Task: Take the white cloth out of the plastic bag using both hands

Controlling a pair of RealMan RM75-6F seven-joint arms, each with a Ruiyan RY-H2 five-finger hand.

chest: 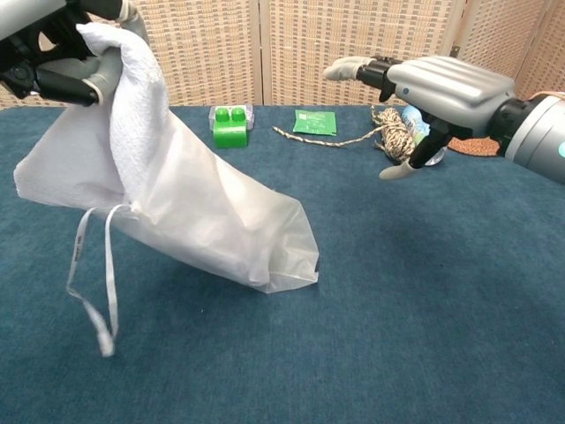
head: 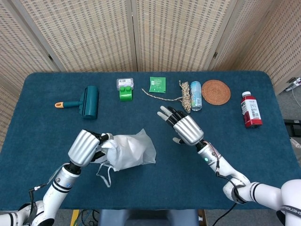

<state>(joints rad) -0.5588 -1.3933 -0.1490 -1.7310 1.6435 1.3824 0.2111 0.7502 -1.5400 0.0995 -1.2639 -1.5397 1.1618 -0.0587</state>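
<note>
My left robot hand pinches the white cloth at the plastic bag mouth, holding it up; my right robot hand, at three o'clock, hovers with fingers spread, holding nothing.

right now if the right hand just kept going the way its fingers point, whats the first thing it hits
Probably the green block. The right hand is open, fingers aimed up and leftward across bare table, away from the plastic bag. The green packet lies close to that line too; depth is unclear.
</note>
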